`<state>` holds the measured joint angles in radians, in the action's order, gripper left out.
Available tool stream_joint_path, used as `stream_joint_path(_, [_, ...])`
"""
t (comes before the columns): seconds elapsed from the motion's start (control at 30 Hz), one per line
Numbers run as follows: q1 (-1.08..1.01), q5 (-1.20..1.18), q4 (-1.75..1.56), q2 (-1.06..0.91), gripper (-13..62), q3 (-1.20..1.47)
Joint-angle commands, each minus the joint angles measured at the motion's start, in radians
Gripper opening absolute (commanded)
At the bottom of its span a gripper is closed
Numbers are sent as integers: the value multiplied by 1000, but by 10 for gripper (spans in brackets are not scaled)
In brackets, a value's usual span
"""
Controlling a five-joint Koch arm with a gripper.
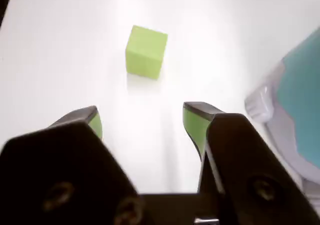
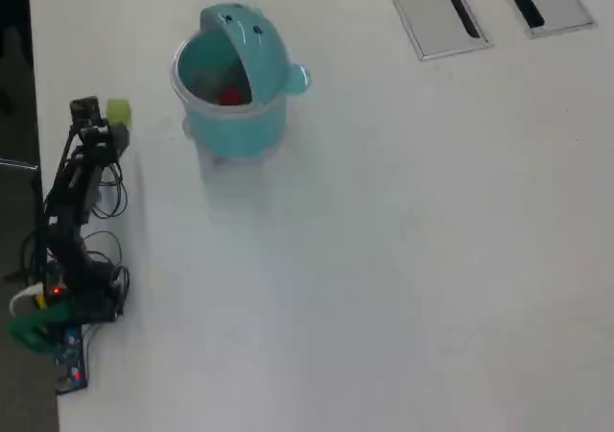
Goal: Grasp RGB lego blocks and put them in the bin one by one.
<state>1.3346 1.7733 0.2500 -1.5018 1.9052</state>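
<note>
White table (image 1: 60,50) fills the wrist view, bright and bare. Gripper (image 1: 142,117) enters from the bottom edge, jaws part open, nothing between them; both tips show green on their inner faces. Green block (image 1: 146,51) sits on the table ahead of the tips, clear of both jaws, roughly centred on the gap. Teal bin (image 1: 302,100) is at the right edge, beside the right jaw, only partly in frame.

Overhead view: same white table (image 2: 384,259), arm (image 2: 72,211) along the left edge with its base nearest the bottom. Gripper (image 2: 101,125) is at the arm's top end; green block (image 2: 119,112) just beyond it, contact unclear. Bin (image 2: 235,115) stands to the right of the gripper, lid flipped up, a red block (image 2: 229,96) inside. Two grey panels (image 2: 436,10) lie far off at top right.
</note>
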Motion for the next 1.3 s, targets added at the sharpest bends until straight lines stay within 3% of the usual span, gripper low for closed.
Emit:
stream_joint_path(0.0, [11, 5, -57, 9, 301, -100])
stream_joint_path(1.27, [29, 0, -35, 600, 300, -796])
